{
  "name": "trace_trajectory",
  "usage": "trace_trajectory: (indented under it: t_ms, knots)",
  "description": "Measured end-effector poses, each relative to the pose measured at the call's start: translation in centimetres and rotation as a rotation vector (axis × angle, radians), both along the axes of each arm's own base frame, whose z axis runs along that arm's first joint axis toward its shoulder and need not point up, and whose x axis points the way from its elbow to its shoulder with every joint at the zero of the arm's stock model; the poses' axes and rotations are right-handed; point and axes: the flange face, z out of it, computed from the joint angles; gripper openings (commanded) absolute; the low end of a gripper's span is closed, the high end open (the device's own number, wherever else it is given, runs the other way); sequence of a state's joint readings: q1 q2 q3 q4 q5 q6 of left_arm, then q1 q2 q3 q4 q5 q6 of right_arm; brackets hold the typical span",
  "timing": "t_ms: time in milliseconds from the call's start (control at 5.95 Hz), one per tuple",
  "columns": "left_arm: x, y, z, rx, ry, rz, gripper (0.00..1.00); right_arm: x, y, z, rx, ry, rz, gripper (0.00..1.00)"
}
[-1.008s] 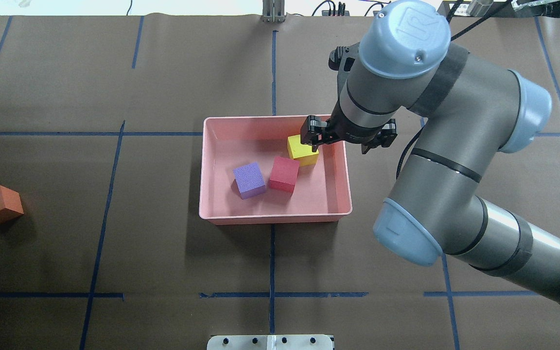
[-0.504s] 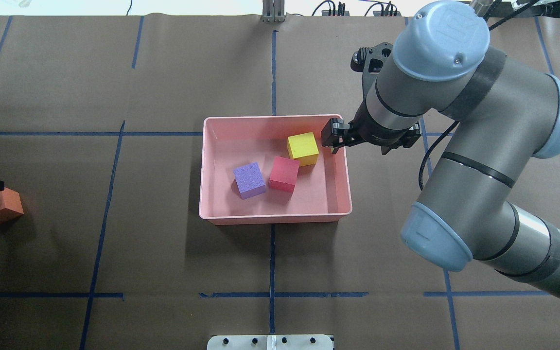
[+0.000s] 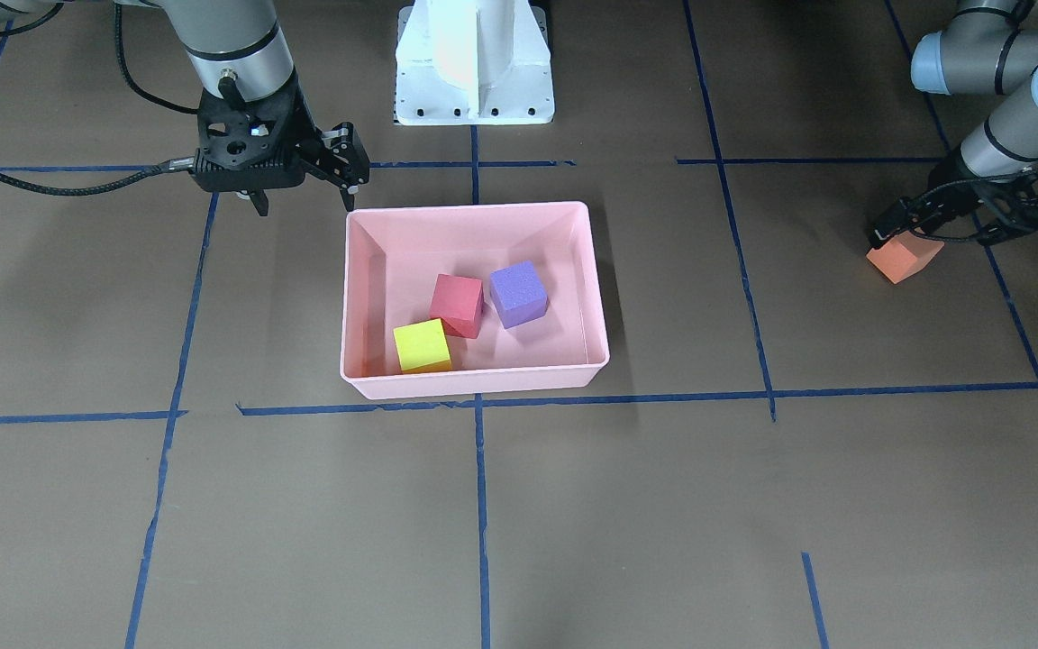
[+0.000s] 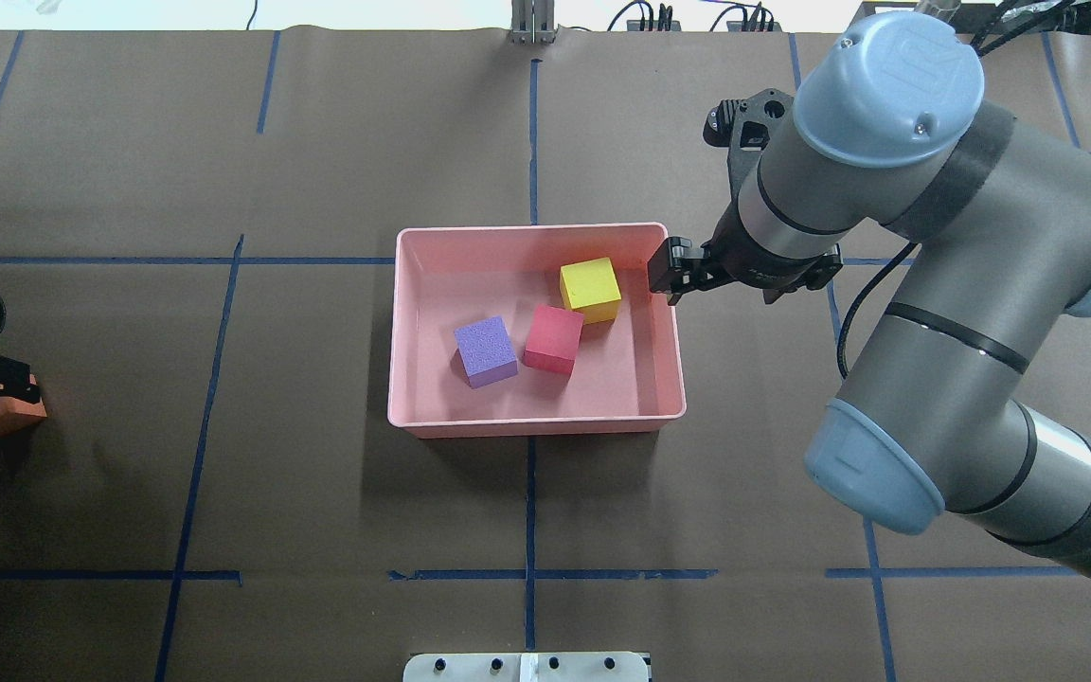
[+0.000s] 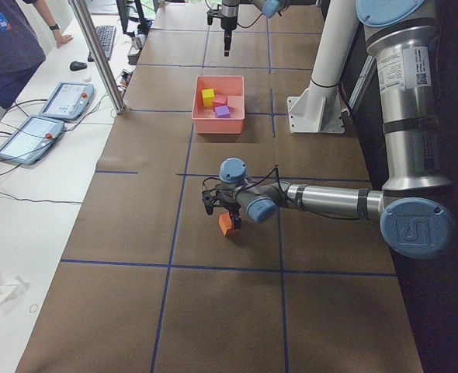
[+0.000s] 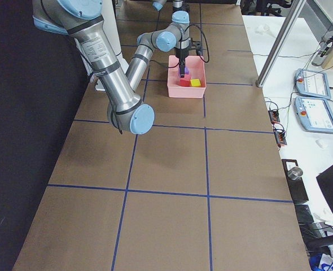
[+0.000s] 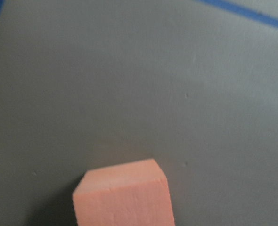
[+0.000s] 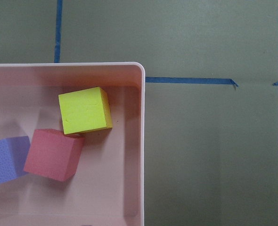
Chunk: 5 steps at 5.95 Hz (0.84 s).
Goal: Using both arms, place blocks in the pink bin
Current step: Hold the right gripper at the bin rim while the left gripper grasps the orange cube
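Note:
The pink bin [image 4: 536, 424] sits mid-table and holds the yellow-green block [image 4: 590, 287], the red block [image 4: 553, 338] and the purple block [image 4: 486, 350]. My right gripper [image 3: 305, 187] is open and empty. It hovers just outside the bin's right wall, with one of its fingers [image 4: 670, 275] over the rim. The orange block [image 4: 4, 415] lies on the table far to the left. My left gripper [image 3: 947, 231] is open and hangs right above it, with its jaws spread on either side. In the left wrist view the orange block [image 7: 122, 195] fills the bottom middle.
The white pedestal base [image 3: 474, 63] stands in front of the bin. Blue tape lines [image 4: 530, 493] cross the brown table cover. Operator tablets [image 5: 64, 99] and a metal post [image 5: 97, 54] stand along the table's far side.
My right gripper has left the yellow-green block in the bin and moved right, out past the bin's wall. My left gripper has come down over the orange block.

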<state>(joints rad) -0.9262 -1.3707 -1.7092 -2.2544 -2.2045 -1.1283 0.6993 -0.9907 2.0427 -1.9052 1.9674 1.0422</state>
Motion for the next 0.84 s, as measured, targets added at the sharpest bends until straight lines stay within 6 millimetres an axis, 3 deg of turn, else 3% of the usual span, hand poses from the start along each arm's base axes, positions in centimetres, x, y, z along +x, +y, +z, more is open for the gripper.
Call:
trace_trajectory:
  t_ms: [840]
  knots:
    - [0.23, 0.29, -0.77, 0.011, 0.028, 0.051, 1.0, -0.01, 0.0, 0.4, 0.001, 0.01, 0.006, 1.0]
